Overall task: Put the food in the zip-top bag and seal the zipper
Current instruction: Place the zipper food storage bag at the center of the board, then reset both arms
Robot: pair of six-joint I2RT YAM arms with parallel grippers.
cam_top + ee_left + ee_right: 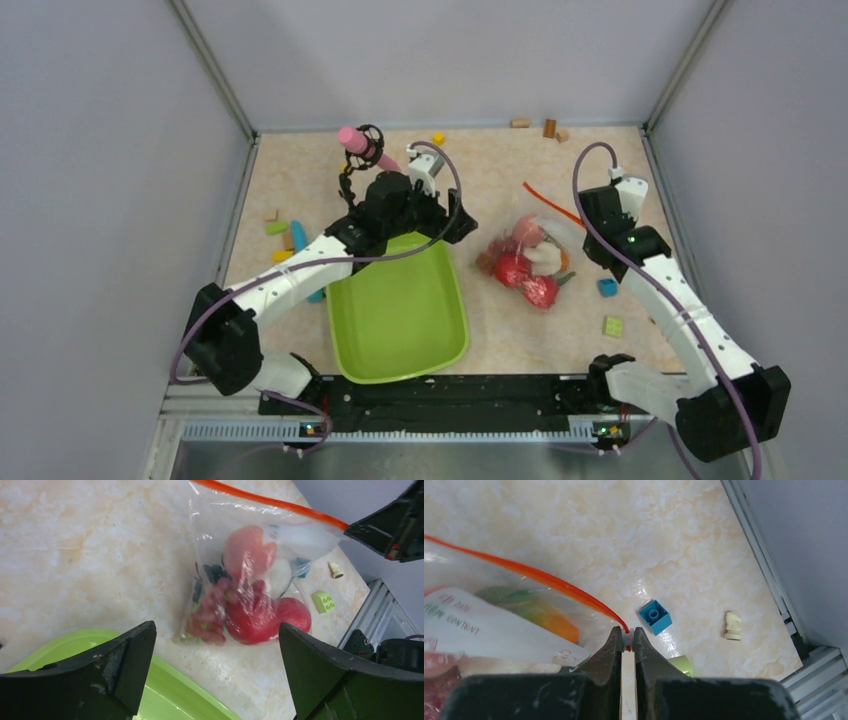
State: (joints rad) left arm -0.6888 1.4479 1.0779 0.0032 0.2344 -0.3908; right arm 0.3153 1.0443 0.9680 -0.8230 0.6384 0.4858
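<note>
Where the overhead camera looks down, the bag (545,228) holding the food (512,270) lies on the table (300,180) just right of the green tray (400,320). From its wrist camera, the left gripper (215,629) hangs over the tray's edge, jaws spread wide and empty, the bag ahead. In its own wrist view, the right gripper (626,634) pinches the end of the orange zipper (549,580), a blue block (655,616) just beside.

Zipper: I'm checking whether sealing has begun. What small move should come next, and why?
Probably open the right jaws to let go of the thin orange-red zipper strip: the toy fruit already sits inside the clear plastic bag, and the shut right jaws pinch only the strip's end.
</note>
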